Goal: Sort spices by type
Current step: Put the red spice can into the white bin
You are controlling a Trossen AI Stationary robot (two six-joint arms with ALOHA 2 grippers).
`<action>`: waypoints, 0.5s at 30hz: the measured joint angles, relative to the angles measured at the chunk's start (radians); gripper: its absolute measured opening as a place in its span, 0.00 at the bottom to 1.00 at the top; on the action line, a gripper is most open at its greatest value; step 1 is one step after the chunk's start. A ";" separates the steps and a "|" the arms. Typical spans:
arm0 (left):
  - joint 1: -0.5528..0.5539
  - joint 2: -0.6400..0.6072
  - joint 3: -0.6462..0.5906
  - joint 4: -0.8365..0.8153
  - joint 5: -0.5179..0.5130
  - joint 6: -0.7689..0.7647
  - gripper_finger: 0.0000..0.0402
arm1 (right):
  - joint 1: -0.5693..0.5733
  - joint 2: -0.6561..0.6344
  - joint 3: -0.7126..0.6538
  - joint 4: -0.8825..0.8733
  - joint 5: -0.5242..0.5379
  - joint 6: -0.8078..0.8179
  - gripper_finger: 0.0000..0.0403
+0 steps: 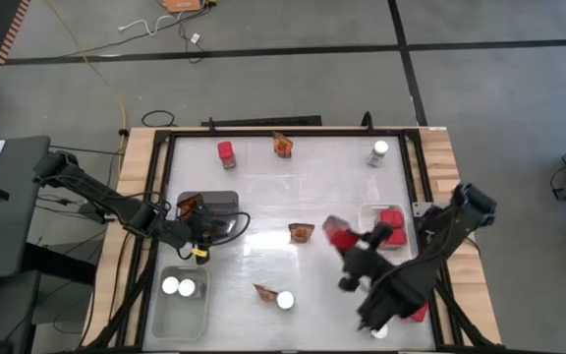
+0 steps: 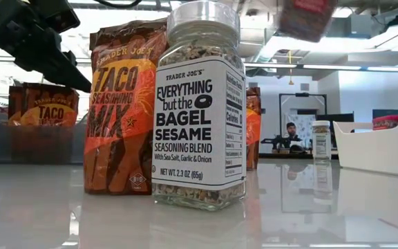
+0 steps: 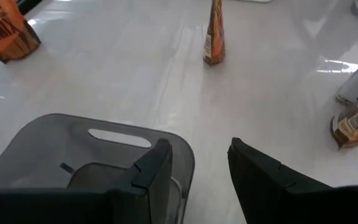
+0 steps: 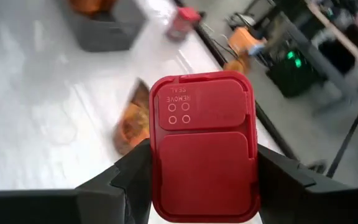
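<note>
While the right hand (image 1: 345,239) grips a red box (image 1: 340,234) at centre-right of the high view, it should carry level to the white tray (image 1: 367,212) holding red boxes. Low view: glossy tabletop (image 2: 47,214), glass jar (image 2: 200,111), crinkled packet (image 2: 119,111). Left wrist view: left hand (image 3: 197,171) half open, empty, at the grey tray (image 3: 55,140). Right wrist view: box lid flat, hard plastic.

Lighting bright, overhead; images partly blurred.
Glare streaks the white table (image 1: 293,197); right wrist background motion-blurred; ceiling lights (image 2: 365,67) overexposed.
</note>
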 joint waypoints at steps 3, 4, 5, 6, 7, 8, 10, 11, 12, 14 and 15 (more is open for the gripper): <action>0.001 0.000 0.000 0.001 -0.017 0.000 0.37 | 0.007 -0.111 -0.168 0.002 0.014 0.251 0.59; 0.002 0.000 0.000 0.002 -0.023 -0.001 0.37 | 0.006 -0.148 -0.215 0.001 0.013 0.328 0.59; 0.004 0.000 0.000 0.002 -0.026 -0.007 0.37 | 0.004 -0.184 -0.254 0.001 0.011 0.406 0.59; 0.008 0.000 0.000 0.002 -0.026 -0.021 0.37 | -0.004 -0.219 -0.286 0.006 0.006 0.488 0.59; 0.012 0.000 0.000 0.002 -0.027 -0.037 0.37 | -0.014 -0.248 -0.307 0.009 -0.010 0.574 0.59; 0.017 0.000 0.000 0.002 -0.027 -0.054 0.37 | -0.028 -0.277 -0.319 0.008 -0.049 0.655 0.59; 0.028 0.000 0.000 0.001 -0.028 -0.079 0.37 | -0.064 -0.321 -0.327 0.011 -0.170 0.754 0.59; 0.034 0.000 0.000 0.002 -0.028 -0.087 0.37 | -0.082 -0.336 -0.327 0.011 -0.231 0.779 0.59; 0.037 0.000 0.000 0.002 -0.029 -0.093 0.37 | -0.099 -0.347 -0.327 0.013 -0.281 0.796 0.59; 0.042 0.000 0.000 0.002 -0.029 -0.103 0.37 | -0.124 -0.354 -0.321 0.032 -0.335 0.806 0.59; 0.043 0.000 0.000 0.002 -0.029 -0.107 0.37 | -0.134 -0.354 -0.315 0.050 -0.354 0.805 0.59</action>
